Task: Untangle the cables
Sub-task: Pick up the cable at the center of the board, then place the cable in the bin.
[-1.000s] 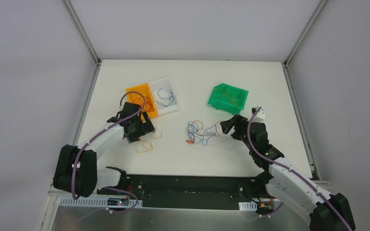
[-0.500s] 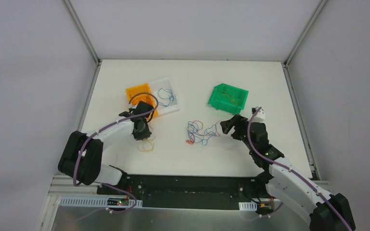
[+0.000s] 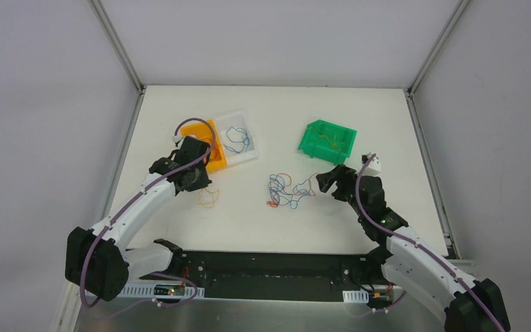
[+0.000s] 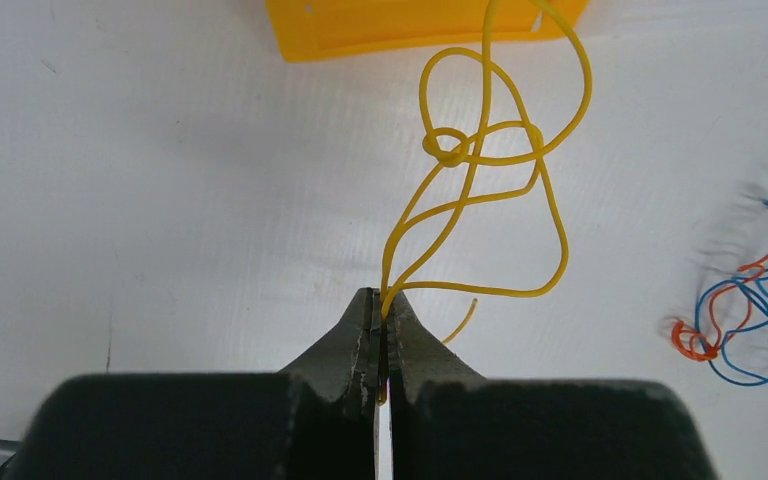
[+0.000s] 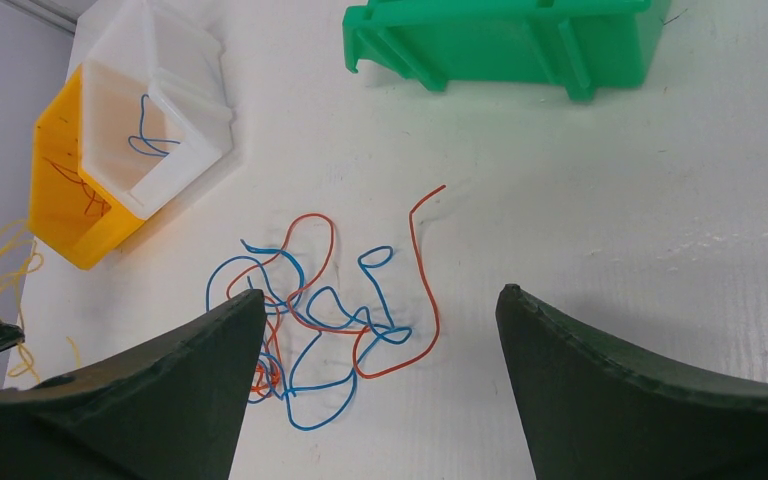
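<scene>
A loose tangle of red and blue cables (image 3: pixel 287 190) (image 5: pixel 330 320) lies at mid-table. My right gripper (image 3: pixel 328 181) (image 5: pixel 380 292) hovers just right of it, open, with the tangle's right part showing between its fingers. A separate knotted orange-yellow cable (image 4: pixel 480 150) (image 3: pixel 208 200) hangs in loops from my left gripper (image 4: pixel 381 300) (image 3: pixel 197 181), which is shut on its strands just in front of the orange bin (image 3: pixel 200 131) (image 4: pixel 410 25). The red-blue tangle (image 4: pixel 750 320) sits off to that gripper's right.
A white bin (image 3: pixel 252 153) (image 5: pixel 195 140) holding a blue cable (image 5: pixel 145 135) stands beside the orange bin (image 5: pixel 65 235). A green bin (image 3: pixel 318 151) (image 5: pixel 500 40) holding a thin strand sits at back right, beyond the tangle. Walls enclose the table.
My left gripper has closed on the orange-yellow cable and drawn it up toward the orange bin, so the loops sit higher. The right arm and the red-blue tangle have not moved.
</scene>
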You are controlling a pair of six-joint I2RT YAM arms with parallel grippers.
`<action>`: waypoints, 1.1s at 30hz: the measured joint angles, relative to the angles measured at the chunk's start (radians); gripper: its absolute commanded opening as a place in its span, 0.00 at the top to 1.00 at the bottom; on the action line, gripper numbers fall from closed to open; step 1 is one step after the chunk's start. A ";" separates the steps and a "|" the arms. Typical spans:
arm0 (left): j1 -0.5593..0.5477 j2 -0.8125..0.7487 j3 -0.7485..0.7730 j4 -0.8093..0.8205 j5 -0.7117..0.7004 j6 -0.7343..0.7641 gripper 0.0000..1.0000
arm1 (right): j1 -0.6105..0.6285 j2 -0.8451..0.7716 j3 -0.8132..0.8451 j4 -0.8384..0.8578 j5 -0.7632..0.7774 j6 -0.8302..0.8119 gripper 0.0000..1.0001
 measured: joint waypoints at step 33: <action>0.192 0.580 0.644 -0.046 -0.030 0.114 1.00 | 0.000 -0.005 0.000 0.000 0.000 0.000 0.11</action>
